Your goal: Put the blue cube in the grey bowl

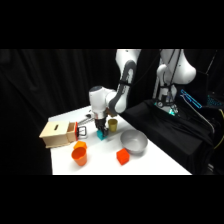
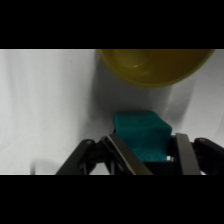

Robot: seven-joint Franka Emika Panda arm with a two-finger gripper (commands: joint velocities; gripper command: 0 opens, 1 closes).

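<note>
From the side I count three open containers on the white table (image 1: 150, 162): one grey bowl (image 1: 133, 142), one orange cup (image 1: 79, 153) and one small yellow cup (image 1: 113, 124); I see nothing in any of them. There are three cubes: the red-orange cube (image 1: 122, 156) just beside the bowl, an orange one behind the orange cup, and the blue cube (image 1: 102, 134) directly under my gripper (image 1: 101, 130). A wooden box (image 1: 57, 133) stands at the left.

At the wrist, the blue cube (image 2: 142, 140) sits between both fingers (image 2: 184, 155), which bracket its sides; whether they grip it, I cannot tell. The yellow cup (image 2: 152, 65) lies just beyond.
</note>
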